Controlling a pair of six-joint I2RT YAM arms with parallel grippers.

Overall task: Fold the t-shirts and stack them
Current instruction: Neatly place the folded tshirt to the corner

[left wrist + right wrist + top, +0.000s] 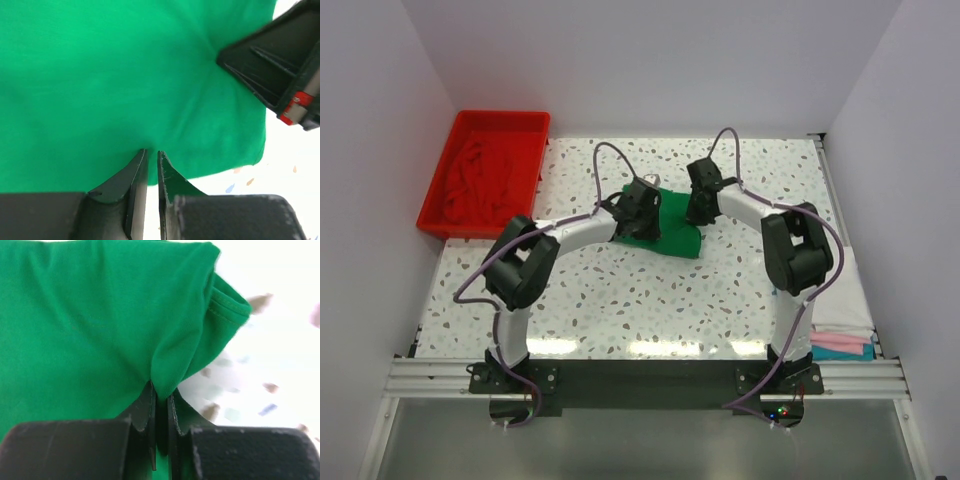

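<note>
Seen from above, the left gripper [642, 208] and right gripper [701, 205] are covering the far end of the green t-shirt [678, 230]. Both wrist views are cutting this shirt off at their top and left edges. Well right of it, the right arm [800, 250] is hiding part of the stacked t-shirts [845, 345].

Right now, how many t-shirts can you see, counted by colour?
Green t-shirt: 1
Dark red t-shirt, bundled in the red tray: 1
White t-shirt: 1
Pink t-shirt: 1
Teal t-shirt: 1
Total: 5
</note>
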